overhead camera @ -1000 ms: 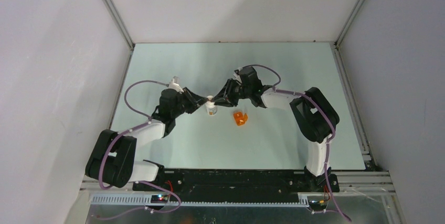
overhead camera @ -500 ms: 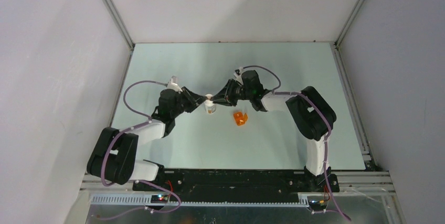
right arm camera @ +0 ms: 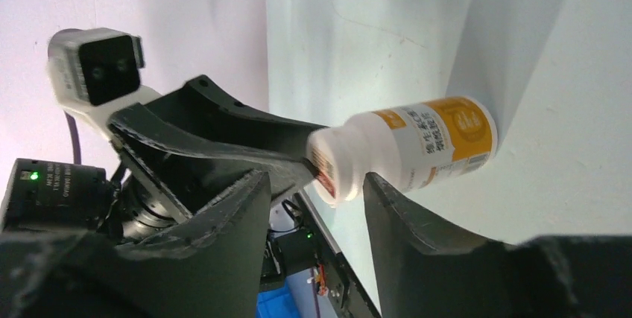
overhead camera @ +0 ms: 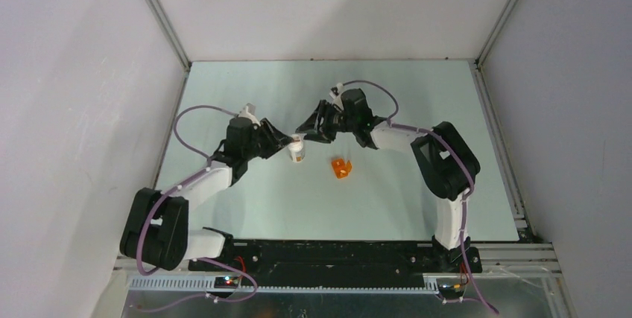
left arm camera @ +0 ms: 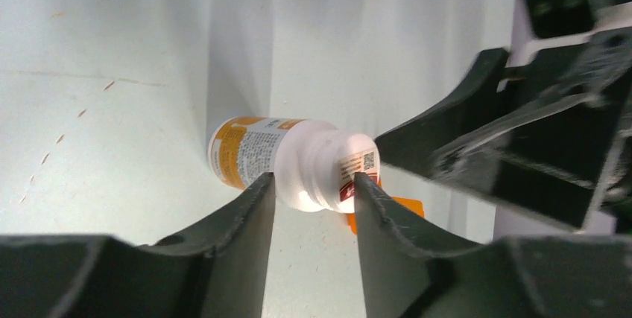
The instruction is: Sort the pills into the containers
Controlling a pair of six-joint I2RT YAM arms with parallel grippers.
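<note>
1. Left gripper (left arm camera: 314, 179): the fingers flank the white cap (left arm camera: 328, 169) of the pill bottle (left arm camera: 261, 150) and sit close against both of its sides. Whether they clamp it cannot be told.
2. Right gripper (right arm camera: 316, 177): the jaws stand apart and straddle the same cap from the opposite side. One finger is beside the cap, with a gap on the other side.
3. Pill bottle: white with an orange-marked label. It stands upright near the middle of the table (overhead camera: 261, 87), between the two grippers.
4. Orange cup (overhead camera: 340, 167): it sits on the table just right of the bottle, slightly toward the near edge, apart from both grippers.

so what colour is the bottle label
The label is orange and white, best seen in the right wrist view.
</note>
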